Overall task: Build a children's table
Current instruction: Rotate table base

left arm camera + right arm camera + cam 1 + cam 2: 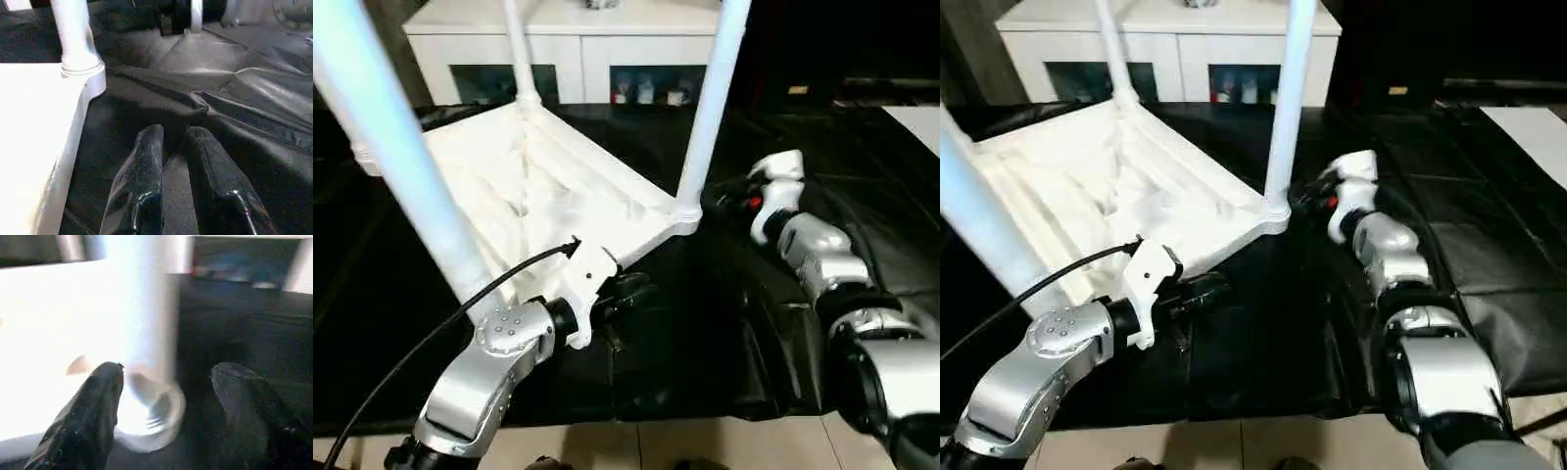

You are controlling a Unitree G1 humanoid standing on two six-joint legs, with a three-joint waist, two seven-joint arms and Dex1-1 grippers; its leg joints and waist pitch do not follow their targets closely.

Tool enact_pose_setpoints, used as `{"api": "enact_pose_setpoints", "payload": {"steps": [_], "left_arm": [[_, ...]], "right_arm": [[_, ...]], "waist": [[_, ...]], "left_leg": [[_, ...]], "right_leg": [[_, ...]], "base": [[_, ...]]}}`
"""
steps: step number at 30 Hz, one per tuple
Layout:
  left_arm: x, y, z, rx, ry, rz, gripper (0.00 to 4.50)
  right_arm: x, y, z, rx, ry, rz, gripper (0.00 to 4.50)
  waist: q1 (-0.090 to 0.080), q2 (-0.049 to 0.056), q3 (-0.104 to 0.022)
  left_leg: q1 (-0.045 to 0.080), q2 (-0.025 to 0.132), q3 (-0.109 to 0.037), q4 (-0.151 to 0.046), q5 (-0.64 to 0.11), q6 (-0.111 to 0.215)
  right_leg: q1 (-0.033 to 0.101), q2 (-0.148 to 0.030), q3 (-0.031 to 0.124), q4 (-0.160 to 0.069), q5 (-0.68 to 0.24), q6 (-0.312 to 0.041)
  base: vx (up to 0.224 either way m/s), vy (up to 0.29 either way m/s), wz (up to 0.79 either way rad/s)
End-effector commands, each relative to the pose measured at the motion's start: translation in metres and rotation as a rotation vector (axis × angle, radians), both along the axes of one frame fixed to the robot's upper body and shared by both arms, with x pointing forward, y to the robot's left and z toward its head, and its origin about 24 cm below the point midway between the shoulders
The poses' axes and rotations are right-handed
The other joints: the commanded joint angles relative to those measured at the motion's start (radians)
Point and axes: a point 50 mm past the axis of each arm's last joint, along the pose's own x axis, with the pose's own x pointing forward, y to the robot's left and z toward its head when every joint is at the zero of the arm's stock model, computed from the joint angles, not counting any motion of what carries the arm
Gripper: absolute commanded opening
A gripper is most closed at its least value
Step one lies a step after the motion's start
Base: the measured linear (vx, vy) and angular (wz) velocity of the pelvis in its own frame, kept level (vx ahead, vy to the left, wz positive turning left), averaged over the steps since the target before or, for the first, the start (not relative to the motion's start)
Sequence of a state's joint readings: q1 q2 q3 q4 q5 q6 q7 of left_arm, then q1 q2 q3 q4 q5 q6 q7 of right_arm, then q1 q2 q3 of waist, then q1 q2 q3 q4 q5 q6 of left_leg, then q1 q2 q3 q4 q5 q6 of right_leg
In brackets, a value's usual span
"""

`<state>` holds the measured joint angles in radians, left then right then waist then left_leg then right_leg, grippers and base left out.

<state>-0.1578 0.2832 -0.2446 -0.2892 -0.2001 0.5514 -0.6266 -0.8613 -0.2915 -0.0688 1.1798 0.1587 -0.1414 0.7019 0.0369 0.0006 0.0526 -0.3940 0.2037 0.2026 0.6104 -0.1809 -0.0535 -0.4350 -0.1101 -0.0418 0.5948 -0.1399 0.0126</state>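
Right wrist view: leg (142,308) seated in socket (151,418), seemingly.

Background elements. A black sheet (724,333) covers the work surface, creased into folds and ridges with glossy highlights; its near edge ends just short of a strip of pale tiled floor (705,441). At the far side stands a white cabinet (1175,44) with glass doors, behind which small, indistinct items (651,93) sit on a shelf. A black cable (440,328) curves across the sheet at the near left. A pale flat panel (1533,137) lies at the far right edge.
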Motion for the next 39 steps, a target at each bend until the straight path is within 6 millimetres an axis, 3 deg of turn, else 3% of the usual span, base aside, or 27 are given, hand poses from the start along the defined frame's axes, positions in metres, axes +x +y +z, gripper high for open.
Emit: {"api": "enact_pose_setpoints", "payload": {"steps": [1,5,8,15,16,18,19,20,21,22,24,26,29,30,32,34,37,39], "left_arm": [[-0.001,0.001,0.001,0.010,-0.011,0.013,0.95],[0.000,0.001,-0.003,0.029,-0.017,0.038,0.95],[-0.001,0.000,-0.002,0.027,-0.016,0.033,0.95],[-0.006,0.002,-0.007,0.058,-0.030,0.067,0.95],[-0.008,0.004,-0.009,0.073,-0.033,0.078,0.95],[-0.013,0.005,-0.011,0.081,-0.027,0.085,0.95],[-0.016,0.006,-0.013,0.080,-0.023,0.093,0.95],[-0.016,0.006,-0.013,0.080,-0.023,0.093,0.95],[-0.020,0.006,-0.014,0.078,-0.020,0.100,0.95],[-0.025,0.007,-0.015,0.074,-0.016,0.102,0.95],[-0.029,0.007,-0.015,0.063,-0.019,0.114,0.95],[-0.033,0.008,-0.015,0.050,-0.025,0.124,0.95],[-0.037,0.010,-0.012,0.024,-0.045,0.137,0.95],[-0.038,0.011,-0.011,0.016,-0.050,0.138,0.95],[-0.042,0.012,-0.010,-0.011,-0.047,0.130,0.95],[-0.047,0.014,-0.010,-0.024,-0.040,0.116,0.95],[-0.056,0.021,-0.013,-0.049,-0.010,0.096,0.95],[-0.060,0.027,-0.014,-0.052,0.016,0.083,0.95]], "right_arm": [[-0.005,-0.001,-0.001,-0.021,-0.009,0.088,3.21],[-0.013,0.000,-0.004,-0.049,0.029,0.245,3.21],[-0.014,0.003,-0.003,-0.042,0.046,0.294,3.21],[-0.006,0.026,0.006,0.016,0.054,0.349,3.21],[-0.004,0.030,0.007,0.018,0.058,0.352,3.21],[-0.002,0.035,0.010,0.020,0.061,0.344,3.21],[0.001,0.037,0.012,0.015,0.056,0.327,3.21],[0.001,0.037,0.012,0.015,0.056,0.327,3.21],[0.004,0.038,0.016,0.006,0.045,0.298,3.21],[0.008,0.038,0.020,-0.001,0.030,0.267,3.21],[0.013,0.034,0.026,-0.007,0.006,0.187,3.21],[0.019,0.025,0.033,-0.016,-0.019,0.073,3.21],[0.023,0.012,0.039,-0.040,-0.045,-0.047,3.21],[0.024,0.008,0.040,-0.041,-0.049,-0.078,3.21],[0.026,-0.002,0.042,-0.051,-0.060,-0.170,3.21],[0.027,-0.011,0.043,-0.069,-0.067,-0.250,3.21],[0.026,-0.028,0.041,-0.102,-0.074,-0.384,3.21],[0.025,-0.028,0.040,-0.099,-0.078,-0.385,3.21]], "waist": [[0.001,-0.012,-0.070],[-0.001,-0.012,-0.071],[-0.001,-0.012,-0.070],[-0.001,-0.018,-0.070],[-0.002,-0.031,-0.070],[0.005,-0.021,-0.069],[0.004,-0.030,-0.068],[0.007,-0.026,-0.068],[0.009,-0.023,-0.069],[0.013,-0.036,-0.068],[0.019,-0.030,-0.067],[0.024,-0.042,-0.065],[0.027,-0.040,-0.064],[0.027,-0.052,-0.064],[0.035,-0.048,-0.065],[0.042,-0.043,-0.063],[0.050,-0.043,-0.063],[0.045,-0.047,-0.063]], "left_leg": [[0.021,0.017,-0.006,-0.075,-0.304,0.035],[0.015,0.018,-0.009,-0.076,-0.291,0.043],[0.017,0.018,-0.008,-0.075,-0.301,0.044],[0.015,0.020,-0.010,-0.074,-0.293,0.051],[0.012,0.022,-0.012,-0.075,-0.290,0.051],[0.021,0.025,-0.011,-0.075,-0.294,0.045],[0.020,0.025,-0.009,-0.076,-0.294,0.042],[0.019,0.025,-0.011,-0.078,-0.289,0.038],[0.024,0.026,-0.010,-0.078,-0.290,0.031],[0.023,0.026,-0.009,-0.078,-0.286,0.032],[0.024,0.026,-0.009,-0.081,-0.291,0.023],[0.026,0.026,-0.008,-0.083,-0.318,0.005],[0.029,0.024,-0.009,-0.084,-0.337,-0.012],[0.027,0.024,-0.008,-0.084,-0.344,-0.013],[0.033,0.022,-0.006,-0.081,-0.350,-0.012],[0.028,0.021,-0.009,-0.084,-0.352,-0.023],[0.036,0.017,-0.003,-0.081,-0.387,-0.039],[0.024,0.015,-0.008,-0.083,-0.391,-0.038]], "right_leg": [[0.046,-0.009,0.012,-0.064,-0.328,-0.203],[0.052,-0.010,0.011,-0.061,-0.309,-0.206],[0.050,-0.010,0.011,-0.063,-0.324,-0.212],[0.047,-0.016,0.011,-0.061,-0.343,-0.220],[0.050,-0.018,0.010,-0.059,-0.345,-0.220],[0.042,-0.019,0.012,-0.060,-0.348,-0.219],[0.041,-0.015,0.011,-0.060,-0.338,-0.221],[0.044,-0.017,0.011,-0.056,-0.333,-0.222],[0.040,-0.015,0.011,-0.056,-0.316,-0.227],[0.041,-0.015,0.011,-0.054,-0.308,-0.228],[0.040,-0.015,0.012,-0.054,-0.315,-0.221],[0.037,-0.013,0.012,-0.058,-0.330,-0.202],[0.033,-0.011,0.012,-0.057,-0.324,-0.190],[0.036,-0.012,0.011,-0.059,-0.326,-0.181],[0.030,-0.011,0.013,-0.060,-0.333,-0.171],[0.032,-0.012,0.013,-0.058,-0.336,-0.160],[0.024,-0.002,0.013,-0.060,-0.339,-0.139],[0.033,-0.005,0.011,-0.057,-0.349,-0.127]], "base": [[0.000,0.000,0.00],[0.000,0.000,0.00],[0.000,0.000,0.00],[0.000,0.000,0.00],[0.000,0.000,0.00],[0.000,0.000,0.00],[0.000,0.000,0.00],[0.000,0.000,0.00],[0.000,0.000,0.00],[0.000,0.000,0.00],[0.000,0.000,0.00],[0.000,0.000,0.00],[0.000,0.000,0.00],[0.000,0.000,0.00],[0.000,0.000,0.00],[0.000,0.000,0.00],[0.000,0.000,0.00],[0.000,0.000,0.00]]}}
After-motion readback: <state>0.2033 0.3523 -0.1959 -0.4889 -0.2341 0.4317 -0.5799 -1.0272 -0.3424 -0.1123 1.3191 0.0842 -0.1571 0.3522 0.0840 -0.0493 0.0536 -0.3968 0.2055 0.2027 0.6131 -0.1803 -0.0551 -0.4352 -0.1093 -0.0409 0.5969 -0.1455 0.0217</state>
